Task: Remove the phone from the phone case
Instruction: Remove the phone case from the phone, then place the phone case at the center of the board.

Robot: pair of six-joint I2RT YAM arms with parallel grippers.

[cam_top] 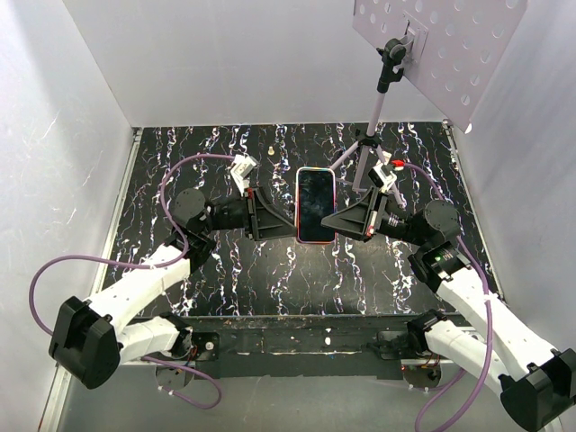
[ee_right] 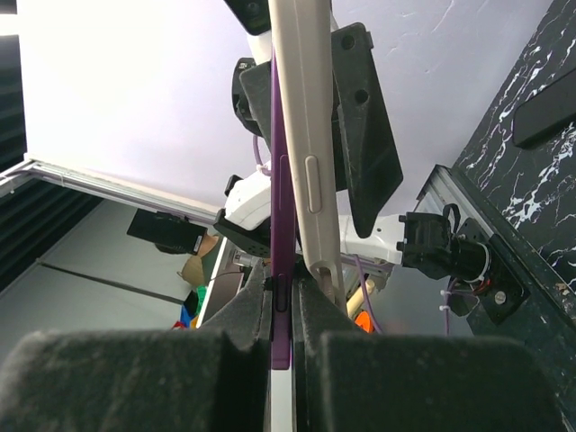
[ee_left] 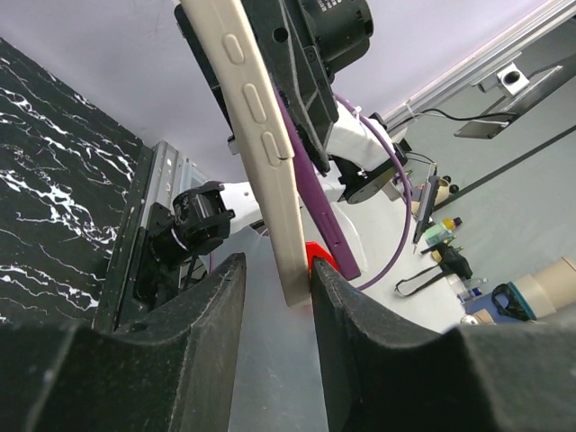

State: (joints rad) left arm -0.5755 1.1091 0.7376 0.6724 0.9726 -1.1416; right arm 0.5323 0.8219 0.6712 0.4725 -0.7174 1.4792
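Only my right gripper holds the phone flat above the table's middle, its dark screen facing up. In the wrist views the thin purple phone lies beside the beige phone case, which has raised button covers. My right gripper is shut on the phone's purple edge, with the case just outside its fingers. The case's end sits between the fingers of my left gripper. It touches one finger and a clear gap separates it from the other. The purple phone spreads away from the case there.
A tripod carrying a perforated board stands at the back right, close behind the right gripper. A small pale object lies on the black marbled table at the back. White walls enclose three sides.
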